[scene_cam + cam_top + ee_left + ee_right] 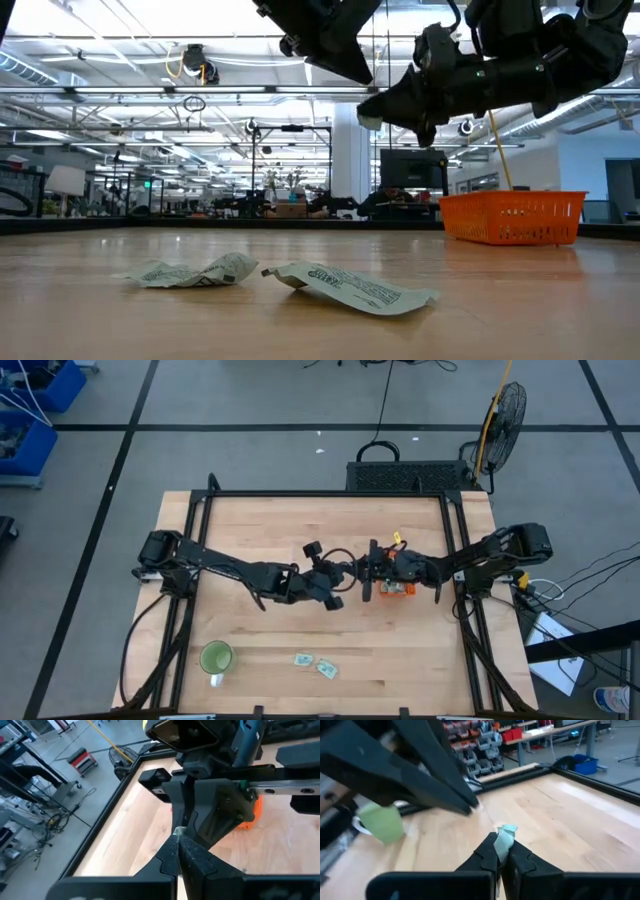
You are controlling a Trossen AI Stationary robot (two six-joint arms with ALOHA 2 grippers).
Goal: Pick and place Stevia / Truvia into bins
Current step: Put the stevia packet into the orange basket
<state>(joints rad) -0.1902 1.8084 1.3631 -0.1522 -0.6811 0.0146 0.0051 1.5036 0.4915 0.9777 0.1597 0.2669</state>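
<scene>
Two crumpled pale green-and-white sachets (352,287) flat on bench (270,520) near front edge, print too small to read. Third sachet (506,839) clenched upright in right gripper (499,851) beside orange tray (512,218). Left gripper (178,847) pinched closed, tip to tip with right, mid-bench

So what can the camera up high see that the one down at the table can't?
Only the high view shows the green cup and the black fan on the floor, plus the whole table and both arms meeting mid-table. Only the low view shows the room behind, with ceiling lights and desks, and the print on the packets. Both show the two loose packets and the orange tray; up high the tray is mostly hidden under the right gripper.
</scene>
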